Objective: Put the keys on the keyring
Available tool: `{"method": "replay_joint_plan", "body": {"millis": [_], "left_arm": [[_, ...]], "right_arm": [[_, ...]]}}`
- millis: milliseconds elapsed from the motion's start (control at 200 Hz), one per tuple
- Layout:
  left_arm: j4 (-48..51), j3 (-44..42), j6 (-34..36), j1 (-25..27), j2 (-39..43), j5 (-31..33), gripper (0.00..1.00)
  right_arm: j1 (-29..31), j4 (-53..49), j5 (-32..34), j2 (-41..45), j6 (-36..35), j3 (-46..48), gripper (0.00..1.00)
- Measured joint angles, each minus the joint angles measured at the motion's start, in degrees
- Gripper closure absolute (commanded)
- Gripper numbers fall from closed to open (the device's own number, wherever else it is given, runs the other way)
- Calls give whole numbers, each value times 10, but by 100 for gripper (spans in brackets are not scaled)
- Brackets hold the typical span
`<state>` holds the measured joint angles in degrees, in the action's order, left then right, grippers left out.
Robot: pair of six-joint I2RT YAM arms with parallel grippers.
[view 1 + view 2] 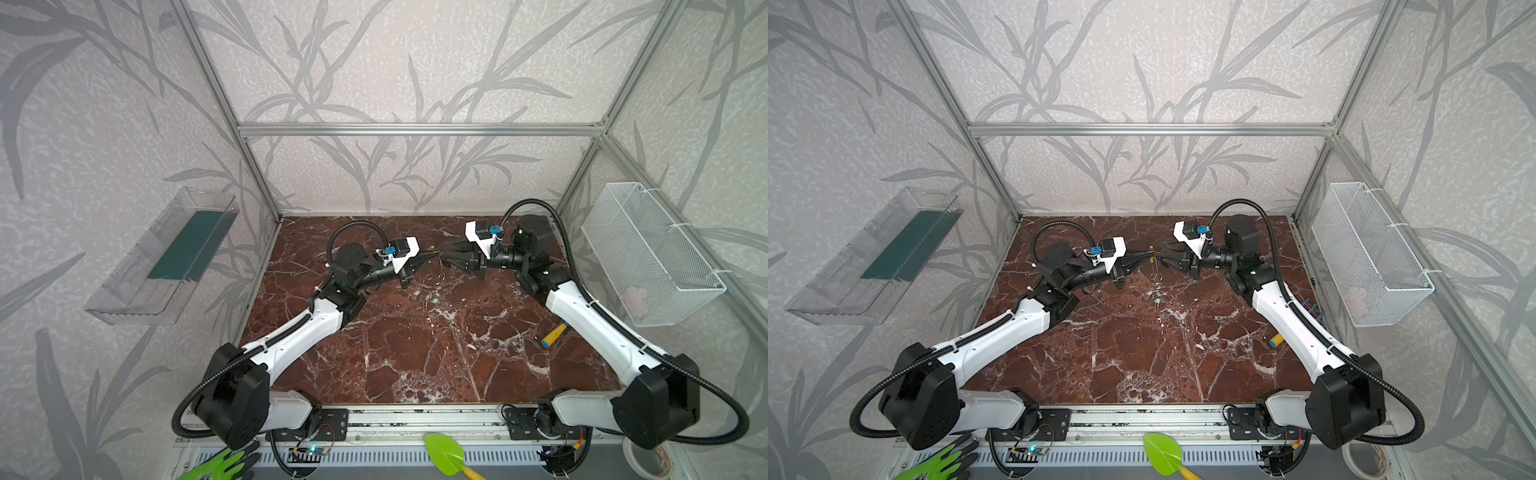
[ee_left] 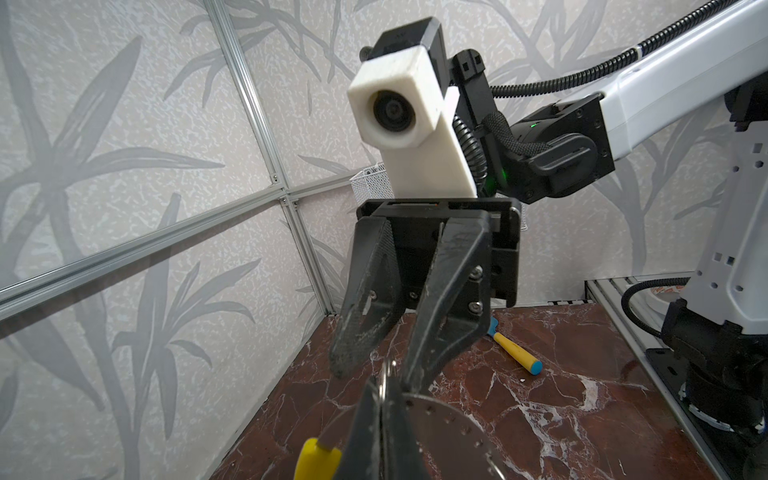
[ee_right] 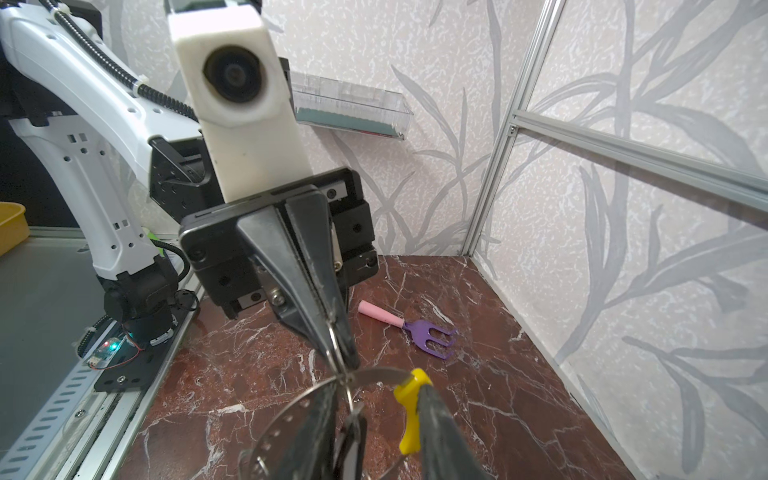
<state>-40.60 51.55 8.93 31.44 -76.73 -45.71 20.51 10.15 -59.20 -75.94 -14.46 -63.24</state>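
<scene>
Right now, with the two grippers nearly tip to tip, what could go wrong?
The left gripper pinches only the thin edge of the keyring, while the right gripper has its jaws open near the yellow sleeve; the hoop might tilt or slip.
The two grippers' tips are very close and may collide.

Marble table (image 1: 415, 353): yellow-handled tool (image 1: 554, 335), purple fork (image 3: 428, 334). Walls: mesh basket (image 1: 652, 253), clear tray (image 1: 137, 270). Front: green trowel (image 1: 445, 454), glove (image 1: 224, 465).
</scene>
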Motion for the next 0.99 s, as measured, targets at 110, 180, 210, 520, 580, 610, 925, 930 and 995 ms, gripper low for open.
{"method": "replay_joint_plan", "body": {"millis": [110, 180, 210, 520, 580, 610, 925, 930, 995], "left_arm": [[0, 0, 0, 0, 0, 0, 100], [0, 0, 0, 0, 0, 0, 100], [0, 0, 0, 0, -1, 0, 100], [1, 1, 1, 0, -3, 0, 100], [1, 2, 1, 0, -3, 0, 100], [2, 3, 1, 0, -3, 0, 100], [13, 9, 7, 0, -3, 0, 100], [13, 9, 7, 0, -3, 0, 100], [21, 12, 14, 0, -3, 0, 100]], "right_arm": [[0, 4, -11, 0, 8, 0, 75], [0, 6, -16, 0, 13, 0, 77], [0, 7, -19, 0, 14, 0, 79], [0, 13, -34, -4, 25, -1, 88], [0, 13, -35, -6, 25, -1, 89], [0, 12, -35, -7, 25, -1, 90], [0, 14, -39, -9, 26, -5, 100], [0, 14, -39, -9, 26, -5, 100], [0, 12, -39, -9, 26, -5, 100]]}}
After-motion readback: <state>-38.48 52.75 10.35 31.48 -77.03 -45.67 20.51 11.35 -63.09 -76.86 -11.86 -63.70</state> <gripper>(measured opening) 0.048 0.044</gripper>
